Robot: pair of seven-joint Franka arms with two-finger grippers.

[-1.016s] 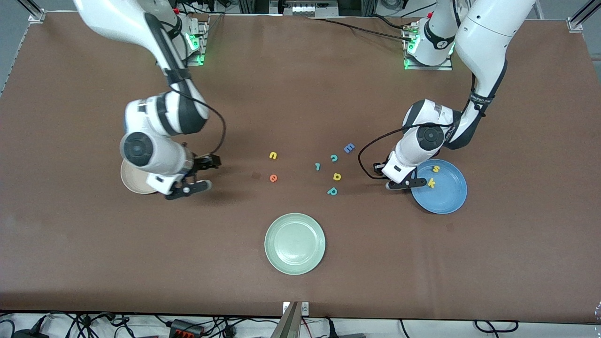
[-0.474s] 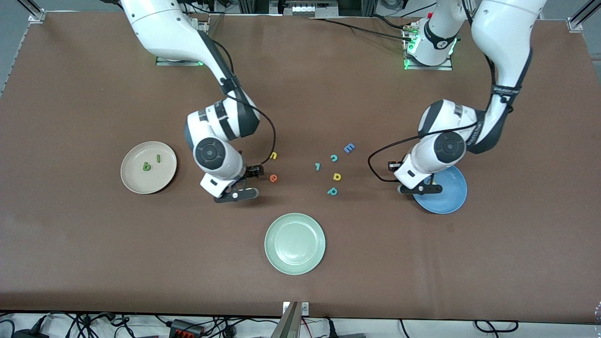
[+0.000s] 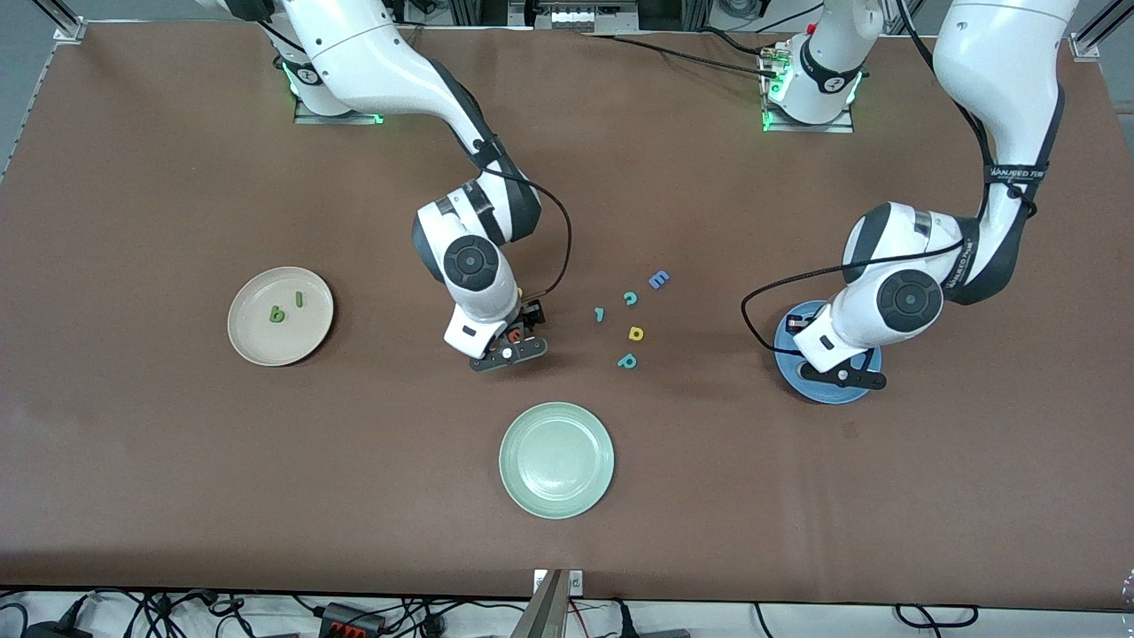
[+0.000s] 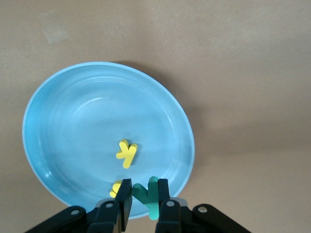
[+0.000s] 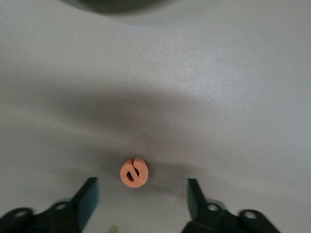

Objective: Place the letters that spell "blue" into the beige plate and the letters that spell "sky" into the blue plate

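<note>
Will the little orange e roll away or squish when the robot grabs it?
Probably not roll: the orange e lies flat on the table. It looks like soft foam, so likely light and a bit squishy. The right gripper is open around it.

Brown desk (image 3: 177,496) — plain, matte. The round beige plate (image 3: 314,332) carries a dark green foam b (image 3: 276,313) and a green foam l (image 3: 299,299). The round blue plate (image 4: 73,121) holds a yellow foam k (image 4: 126,153) — a teal foam y (image 4: 148,194) over it. An orange foam e (image 5: 133,173), a pale green plate (image 3: 556,460).
</note>
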